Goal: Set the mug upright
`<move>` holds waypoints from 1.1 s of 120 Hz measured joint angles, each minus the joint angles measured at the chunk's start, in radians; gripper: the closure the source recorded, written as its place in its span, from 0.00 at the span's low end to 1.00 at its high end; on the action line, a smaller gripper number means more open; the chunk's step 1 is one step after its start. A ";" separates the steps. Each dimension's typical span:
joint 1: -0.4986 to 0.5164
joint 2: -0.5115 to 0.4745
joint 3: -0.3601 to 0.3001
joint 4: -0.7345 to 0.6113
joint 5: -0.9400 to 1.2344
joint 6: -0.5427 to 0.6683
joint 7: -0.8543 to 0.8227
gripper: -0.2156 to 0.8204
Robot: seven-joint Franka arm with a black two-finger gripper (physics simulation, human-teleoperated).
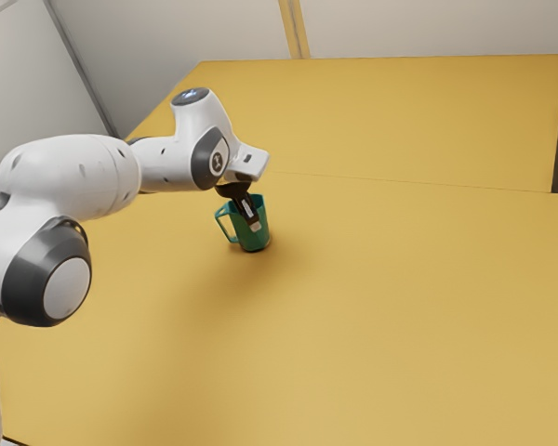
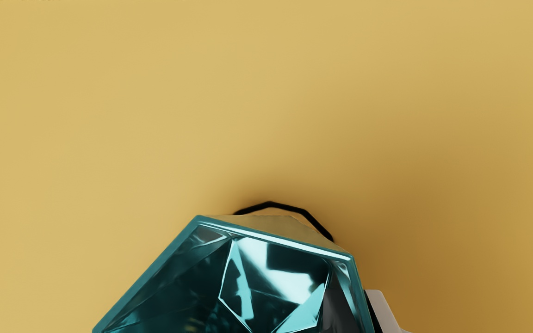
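Observation:
The teal mug (image 1: 262,223) stands nearly upright on the table, mouth up, handle toward the exterior view's left; a slight lean shows, and I cannot tell if its base lies flat. My gripper (image 1: 251,218) reaches down at the mug, overlapping its side and rim. In the wrist view the mug (image 2: 275,268) shows its angular rim and shiny inside, with a dark curved edge beyond the rim. Part of my gripper (image 2: 380,310) is close against the mug's outer wall; the mug hides the rest, so its grip on the mug cannot be made out.
The yellow table (image 1: 381,307) extends around the mug on all sides, with a thin seam across it. Pale walls (image 1: 428,23) rise behind its far edge. The arm (image 1: 74,177) spans above the table from the exterior view's left.

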 joint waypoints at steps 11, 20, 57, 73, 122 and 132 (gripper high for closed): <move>-0.001 0.004 0.000 0.000 -0.002 0.006 0.013 0.91; -0.002 0.005 0.000 -0.001 -0.005 0.007 0.024 0.75; -0.016 -0.034 0.001 -0.006 -0.005 0.009 0.055 0.34; -0.021 -0.097 0.003 -0.028 0.005 0.002 0.043 0.28; 0.171 -0.344 -0.149 0.009 0.256 -0.277 -0.198 0.22; 0.202 -0.394 -0.170 0.038 0.306 -0.353 -0.253 0.21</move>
